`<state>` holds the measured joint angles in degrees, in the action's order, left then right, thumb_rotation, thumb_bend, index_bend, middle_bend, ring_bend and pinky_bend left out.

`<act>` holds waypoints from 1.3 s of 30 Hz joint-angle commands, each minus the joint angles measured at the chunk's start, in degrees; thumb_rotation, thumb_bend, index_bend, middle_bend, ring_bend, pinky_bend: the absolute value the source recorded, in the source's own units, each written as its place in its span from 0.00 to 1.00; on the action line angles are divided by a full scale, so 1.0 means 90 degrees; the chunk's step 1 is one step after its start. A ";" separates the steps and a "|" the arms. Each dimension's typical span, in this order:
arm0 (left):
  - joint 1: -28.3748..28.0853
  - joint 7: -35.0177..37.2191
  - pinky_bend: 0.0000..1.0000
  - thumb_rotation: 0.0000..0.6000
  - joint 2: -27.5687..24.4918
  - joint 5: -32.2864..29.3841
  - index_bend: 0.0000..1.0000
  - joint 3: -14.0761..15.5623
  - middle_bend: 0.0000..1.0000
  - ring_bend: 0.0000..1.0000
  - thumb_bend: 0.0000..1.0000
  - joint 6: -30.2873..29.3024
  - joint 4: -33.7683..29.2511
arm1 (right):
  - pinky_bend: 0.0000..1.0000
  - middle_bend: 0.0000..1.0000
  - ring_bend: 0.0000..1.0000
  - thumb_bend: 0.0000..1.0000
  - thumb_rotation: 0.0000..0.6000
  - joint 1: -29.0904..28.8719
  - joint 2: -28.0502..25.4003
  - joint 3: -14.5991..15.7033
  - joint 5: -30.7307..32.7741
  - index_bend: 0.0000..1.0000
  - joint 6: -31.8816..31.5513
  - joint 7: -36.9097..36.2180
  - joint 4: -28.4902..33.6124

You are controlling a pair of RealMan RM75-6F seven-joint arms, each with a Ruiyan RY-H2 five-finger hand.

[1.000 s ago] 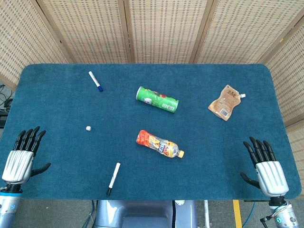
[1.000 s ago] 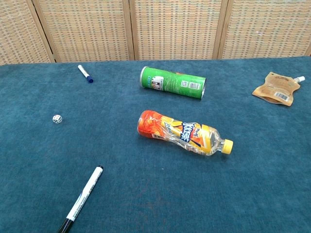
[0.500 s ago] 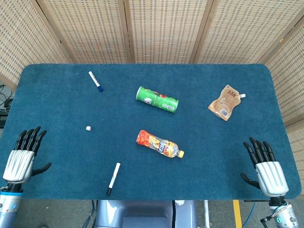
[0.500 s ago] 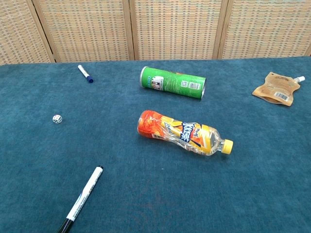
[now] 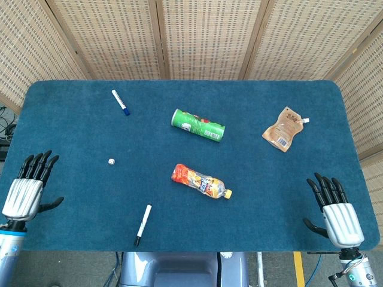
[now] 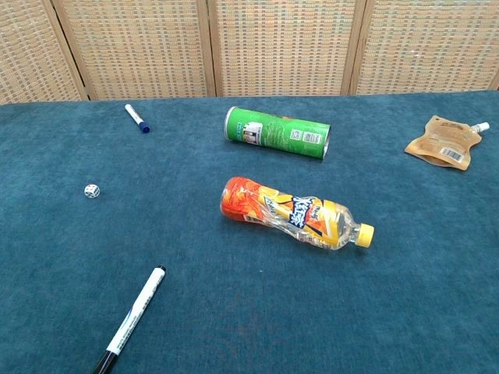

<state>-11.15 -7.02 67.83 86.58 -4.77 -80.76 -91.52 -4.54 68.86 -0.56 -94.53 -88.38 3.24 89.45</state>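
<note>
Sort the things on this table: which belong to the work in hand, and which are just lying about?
In hand:
left hand, holding nothing, nearest the die
right hand, holding nothing, nearest the brown pouch

Lying about:
green can
orange bottle
blue-capped marker
black-capped marker

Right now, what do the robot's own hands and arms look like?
Both hands match: the left hand and right hand have ribbed silver-grey metal backs with black fingers and black thumbs. Each sits on a grey cylindrical wrist at the picture's lower edge. Thin blue cables run beside the right wrist. No markings are legible.
</note>
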 commanded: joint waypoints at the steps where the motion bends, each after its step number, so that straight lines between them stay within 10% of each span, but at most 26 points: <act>1: -0.0283 0.0194 0.00 1.00 -0.0230 -0.0189 0.10 -0.0240 0.00 0.00 0.17 0.0327 0.0023 | 0.00 0.00 0.00 0.21 1.00 -0.0002 -0.0004 0.0010 -0.0011 0.00 0.0008 -0.0014 0.0008; 17: -0.1512 -0.0395 0.00 1.00 -0.0161 -0.1715 0.33 -0.0764 0.00 0.00 0.24 0.2355 0.0564 | 0.00 0.00 0.00 0.21 1.00 -0.0011 -0.0038 0.0026 -0.0054 0.00 0.0006 -0.0151 0.0011; 39: -0.2618 -0.1969 0.00 1.00 0.0937 -0.3423 0.42 -0.0780 0.00 0.00 0.27 0.3319 0.1289 | 0.00 0.00 0.00 0.21 1.00 -0.0004 -0.0127 0.0036 -0.0120 0.00 -0.0068 -0.0425 0.0026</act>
<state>-34.06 -23.83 75.65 56.60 -12.01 -51.28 -80.18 -4.58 67.74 -0.22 -95.59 -88.96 -0.54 89.68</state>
